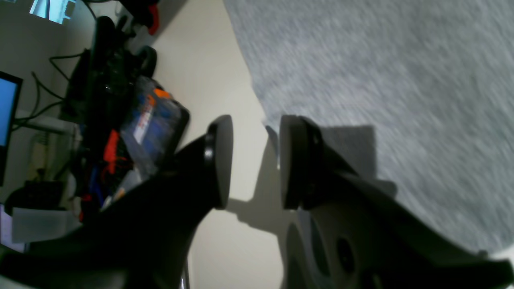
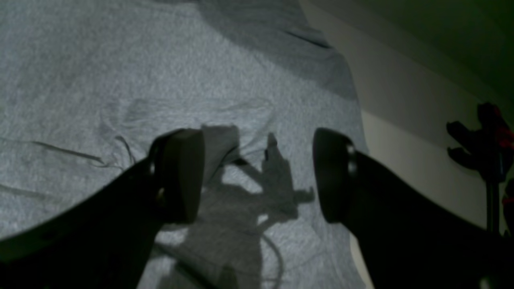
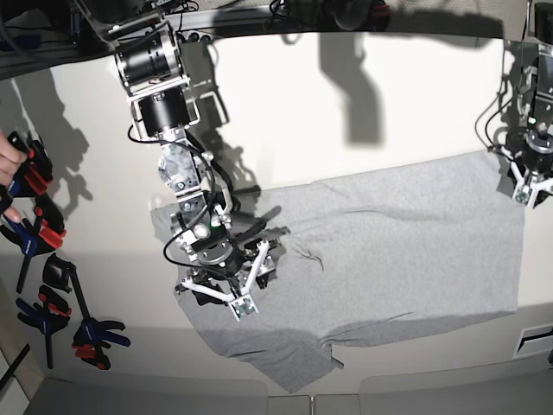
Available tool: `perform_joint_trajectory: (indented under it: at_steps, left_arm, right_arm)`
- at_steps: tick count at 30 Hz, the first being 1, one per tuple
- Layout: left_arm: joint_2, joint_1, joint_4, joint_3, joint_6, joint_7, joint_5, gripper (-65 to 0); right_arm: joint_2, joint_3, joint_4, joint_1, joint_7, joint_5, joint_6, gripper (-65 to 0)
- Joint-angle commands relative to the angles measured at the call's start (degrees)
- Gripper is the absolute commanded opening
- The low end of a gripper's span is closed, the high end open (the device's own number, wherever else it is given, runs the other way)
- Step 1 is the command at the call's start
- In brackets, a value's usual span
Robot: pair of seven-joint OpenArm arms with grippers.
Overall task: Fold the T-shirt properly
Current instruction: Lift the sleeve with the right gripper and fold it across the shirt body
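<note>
left end effector (image 1: 255, 160): pads parted, nothing between | T-shirt (image 1: 381, 100): edge just beside one pad | table (image 1: 200, 72): cream

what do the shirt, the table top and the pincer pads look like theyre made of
T-shirt: soft knit, likely cotton jersey, going by its flecked heather-grey weave and loose wrinkles.
Table top: smooth cream surface, matt; possibly laminate or painted board, hard to tell.
Right pincer pads: black, dull, rounded; probably moulded plastic or rubber.

Cream table (image 3: 389, 104), grey T-shirt (image 3: 406, 251), spring clamps (image 3: 43, 233)
</note>
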Motion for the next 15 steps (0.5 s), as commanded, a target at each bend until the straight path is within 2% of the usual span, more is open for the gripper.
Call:
perform_joint_trajectory:
  at_steps: [1,3,8,9,11,15]
  left_arm:
    - [-1.4,-1.6,0.8,-0.7,0.9,-0.6,0.0,-46.9]
    - [-1.4,-2.6,0.8,-0.6,0.9,1.0,-3.2,-46.9]
    - [-1.2,-4.6,0.8,-0.7,0.8,7.4,-24.7,-46.9]
    - [-0.9,-4.9,0.8,-0.7,0.8,8.0,-26.9,-46.9]
    - [0.4,-5.7,0.6,-0.7,0.8,10.1,-27.1,-47.3]
    - [3.8,-6.7,-0.9,-0.7,0.8,13.2,-27.1,-47.5]
  right_arm:
    - [-0.2,0.3,0.9,1.9,0.9,0.2,0.2,-25.5]
    - [-0.2,0.3,0.9,1.9,-0.7,0.9,0.2,-25.6]
    - [0.9,1.1,0.5,1.2,-1.9,11.0,0.3,-25.6]
    - [1.2,1.8,0.0,1.1,-1.9,13.0,0.4,-25.6]
    - [1.2,3.8,-1.3,0.9,-2.8,15.2,1.1,-25.6]
    - [1.1,9.0,-6.0,-0.2,-4.0,14.9,6.1,-25.6]
